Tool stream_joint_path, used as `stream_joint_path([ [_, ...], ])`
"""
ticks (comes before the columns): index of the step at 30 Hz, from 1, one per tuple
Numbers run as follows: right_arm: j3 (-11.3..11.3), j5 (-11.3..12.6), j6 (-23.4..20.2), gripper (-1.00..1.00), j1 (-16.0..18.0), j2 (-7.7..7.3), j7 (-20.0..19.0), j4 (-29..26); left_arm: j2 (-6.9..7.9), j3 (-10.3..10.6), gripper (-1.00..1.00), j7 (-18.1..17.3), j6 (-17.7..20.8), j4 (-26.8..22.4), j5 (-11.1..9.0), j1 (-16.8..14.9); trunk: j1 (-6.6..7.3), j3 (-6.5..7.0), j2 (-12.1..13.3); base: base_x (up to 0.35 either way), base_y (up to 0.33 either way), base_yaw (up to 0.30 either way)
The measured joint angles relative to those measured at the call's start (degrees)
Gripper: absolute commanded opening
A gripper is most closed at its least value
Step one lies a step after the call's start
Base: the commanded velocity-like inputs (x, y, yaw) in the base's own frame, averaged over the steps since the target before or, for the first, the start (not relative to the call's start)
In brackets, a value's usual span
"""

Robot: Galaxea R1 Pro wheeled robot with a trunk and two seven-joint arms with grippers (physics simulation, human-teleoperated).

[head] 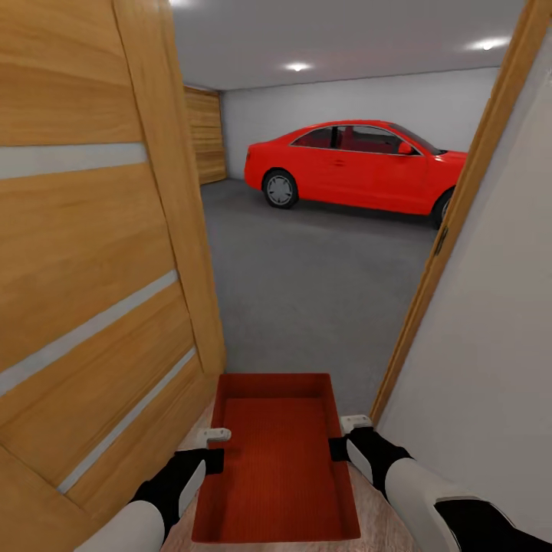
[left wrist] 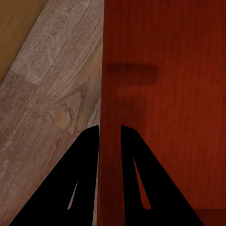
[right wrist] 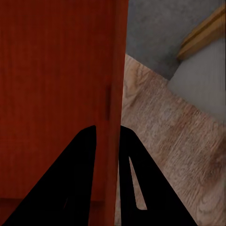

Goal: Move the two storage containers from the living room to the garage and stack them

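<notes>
— Both grippers pinch one storage container (head: 277, 460): the left gripper (head: 213, 438) is clamped over its left long wall and the right gripper (head: 349, 426) over its right long wall.

— How do the fingers sit?

— In the left wrist view the left gripper (left wrist: 110, 132) straddles the wall, one finger outside over the wood-plank floor (left wrist: 52, 103), the other inside the bin (left wrist: 165, 94). The right gripper (right wrist: 108, 131) does likewise on the opposite wall of the bin (right wrist: 52, 84).

— Which way does it point?

— Its long axis runs straight ahead, away from the robot, open top upward, far short end toward the garage.

— And where is it?

— Held level between the arms, right at the doorway threshold, above the last planks.

— What surrounds it?

— A wooden panelled door (head: 92, 261) stands open close on the left; the wooden door frame (head: 460, 207) and a white wall (head: 491, 337) flank the right. Beyond lies the grey concrete floor (head: 322, 291), and a red car (head: 356, 165) is parked well ahead near the far wall.
</notes>
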State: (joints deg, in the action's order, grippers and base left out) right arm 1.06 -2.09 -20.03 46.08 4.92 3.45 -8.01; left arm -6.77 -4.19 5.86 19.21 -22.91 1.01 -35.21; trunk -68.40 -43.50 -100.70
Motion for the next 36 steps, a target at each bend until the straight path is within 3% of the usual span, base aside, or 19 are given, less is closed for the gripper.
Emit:
stream_joint_path([
  [15,-0.06,-0.03,-0.01,-1.00,0.00,0.15,0.24,0.02,0.12,0.00,-1.00,-0.17,0.04,-0.02,0.05,0.00,0.00,0.00,0.00,0.042,0.167,-0.016],
  [29,0.00,0.02,-0.01,-1.00,-0.01,0.02,0.05,0.00,0.02,0.00,-1.00,-0.03,-0.01,0.04,0.00,-0.02,0.00,0.00,0.00,0.001,0.003,-0.236],
  [36,0.00,-0.02,0.01,-1.00,0.00,0.01,-0.01,0.00,0.00,-0.01,-1.00,0.01,0.01,-0.02,0.01,0.01,0.00,0.00,0.00,0.000,0.103,-0.084],
])
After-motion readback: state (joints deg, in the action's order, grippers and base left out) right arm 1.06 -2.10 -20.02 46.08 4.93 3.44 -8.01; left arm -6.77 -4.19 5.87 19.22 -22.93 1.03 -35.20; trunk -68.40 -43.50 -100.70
